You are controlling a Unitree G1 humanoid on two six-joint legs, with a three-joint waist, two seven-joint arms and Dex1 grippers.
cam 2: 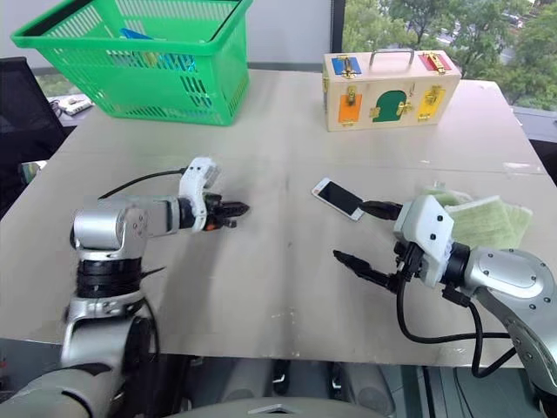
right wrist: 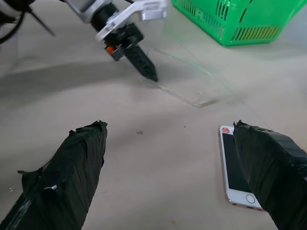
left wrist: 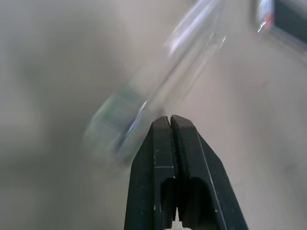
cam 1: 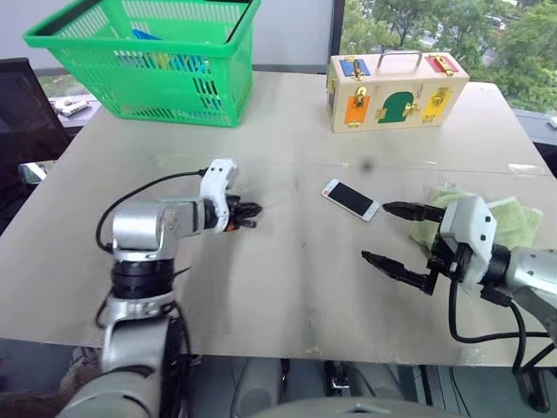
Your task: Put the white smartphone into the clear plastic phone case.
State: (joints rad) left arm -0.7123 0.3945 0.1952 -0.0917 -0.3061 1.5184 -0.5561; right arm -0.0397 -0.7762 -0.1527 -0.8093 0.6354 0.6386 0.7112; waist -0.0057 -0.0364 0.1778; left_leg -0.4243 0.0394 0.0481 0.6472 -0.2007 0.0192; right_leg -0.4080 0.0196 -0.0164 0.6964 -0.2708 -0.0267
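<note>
Your left tool (cam 1: 251, 212) is pinched together on the near edge of the clear plastic phone case (right wrist: 184, 79), which reaches away from its tips just over the bench (cam 1: 287, 287). Your right tool (cam 1: 396, 235) stands wide apart, empty, with the white smartphone (cam 1: 350, 199) lying flat on the bench at about ten o'clock from it, one finger close beside the phone's end.

Judge the case as light, thin and springy: it will likely flex and twist under a hard pinch, so hold it by the rim only. The phone looks stiff and glassy, slick against the bench. Take it across its long side edges near the middle, not by the screen. The pale green cloth (cam 1: 509, 222) sits at three o'clock, out of the way.
</note>
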